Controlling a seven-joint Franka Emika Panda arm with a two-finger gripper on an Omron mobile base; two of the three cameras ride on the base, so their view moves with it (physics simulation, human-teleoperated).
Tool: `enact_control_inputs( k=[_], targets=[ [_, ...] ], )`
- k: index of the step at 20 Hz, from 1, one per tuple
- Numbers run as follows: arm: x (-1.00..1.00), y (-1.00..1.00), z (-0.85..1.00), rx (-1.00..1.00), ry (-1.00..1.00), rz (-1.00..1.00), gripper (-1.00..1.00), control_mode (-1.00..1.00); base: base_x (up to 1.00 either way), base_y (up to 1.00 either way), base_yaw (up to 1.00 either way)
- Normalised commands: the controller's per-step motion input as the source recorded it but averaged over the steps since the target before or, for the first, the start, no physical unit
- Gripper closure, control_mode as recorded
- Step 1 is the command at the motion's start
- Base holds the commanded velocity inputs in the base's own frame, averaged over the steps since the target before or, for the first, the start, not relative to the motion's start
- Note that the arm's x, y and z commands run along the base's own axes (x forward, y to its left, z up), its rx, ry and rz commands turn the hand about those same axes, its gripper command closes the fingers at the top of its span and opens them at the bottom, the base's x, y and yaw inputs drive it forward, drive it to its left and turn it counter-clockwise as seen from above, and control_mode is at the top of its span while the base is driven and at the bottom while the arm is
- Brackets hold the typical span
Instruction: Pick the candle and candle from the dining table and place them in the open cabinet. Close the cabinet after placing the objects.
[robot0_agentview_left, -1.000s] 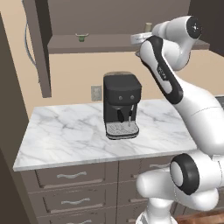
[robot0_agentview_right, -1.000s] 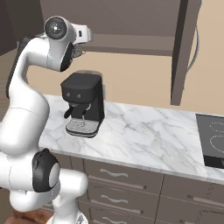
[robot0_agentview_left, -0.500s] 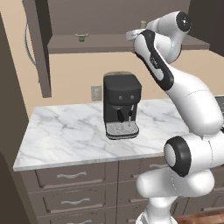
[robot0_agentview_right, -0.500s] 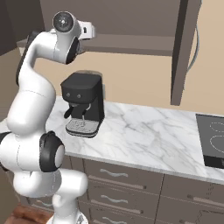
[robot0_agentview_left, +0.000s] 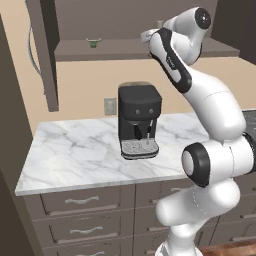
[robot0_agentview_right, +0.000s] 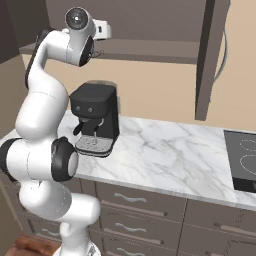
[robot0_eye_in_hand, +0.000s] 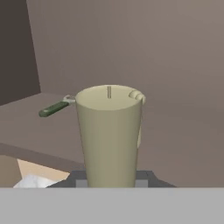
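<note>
Now the gripper is clenched on the cream candle, carried up at the shelf of the open cabinet. Placing is the step in hand; next, I judge, it must be set upright beside the green-based item and let go.

One olive-beige candle seen between the jaws, one small green item counted on the cabinet shelf, one black coffee machine, one marble counter, one cooktop seen, several silver-handled drawers.
</note>
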Motion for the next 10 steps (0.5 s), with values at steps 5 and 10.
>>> enact_control_inputs(
  k=[5,10],
  targets=[
    [0.28,0.04,-0.11,-0.04,-0.01,0.0,1.0,-1.0,0.0,0.0,0.0],
    [0.32,0.01,-0.09,-0.02,-0.01,0.0,1.0,-1.0,0.0,0.0,0.0]
  ],
)
